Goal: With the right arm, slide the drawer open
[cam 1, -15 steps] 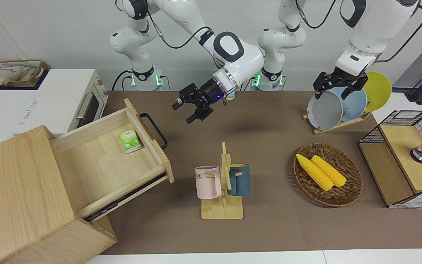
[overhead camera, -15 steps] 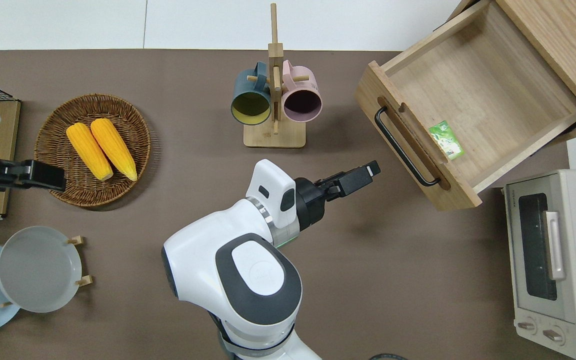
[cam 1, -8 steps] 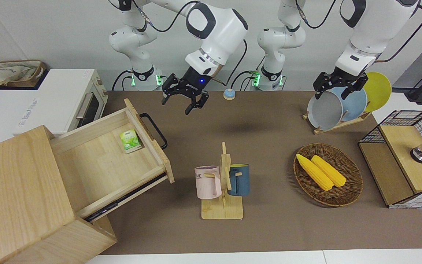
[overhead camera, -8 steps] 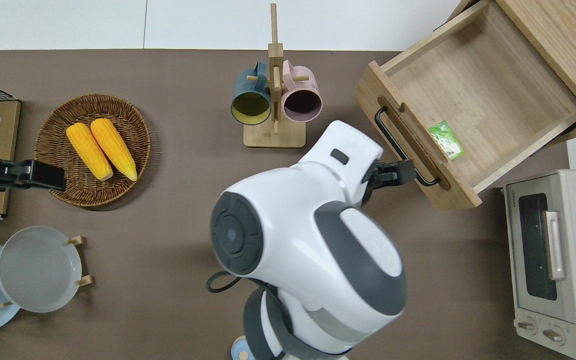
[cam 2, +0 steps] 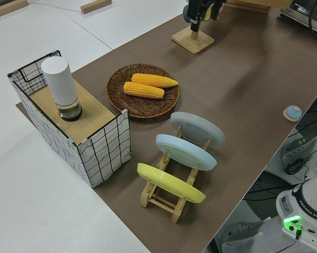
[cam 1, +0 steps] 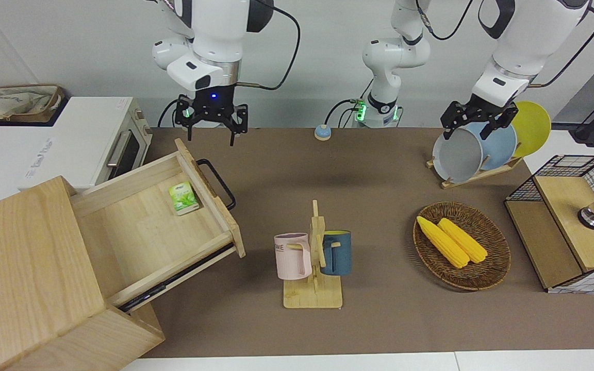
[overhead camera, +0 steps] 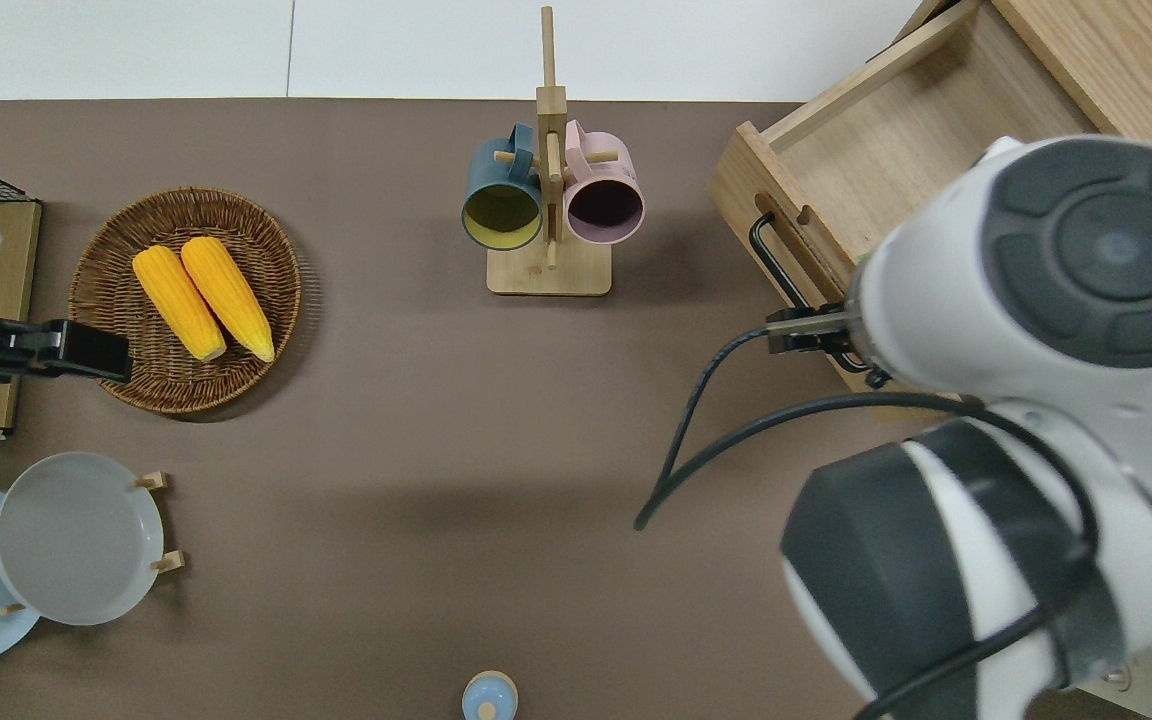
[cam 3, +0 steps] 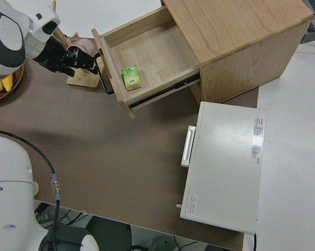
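Drawer (cam 1: 158, 226) of the pale wood cabinet (cam 1: 29, 278) at the right arm's end of the table stands pulled well out, a green packet (cam 1: 182, 198) inside. It looks stiff and rail-guided; the black bar handle (cam 1: 217, 183) is the hold. The right gripper (cam 1: 211, 125), fingers spread and empty, hangs nearby. The left arm is parked.

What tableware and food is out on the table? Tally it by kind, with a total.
Plates: 3 (grey, blue, yellow)
Mugs: 2 (pink, dark blue)
Corn cobs: 2
Total: 7
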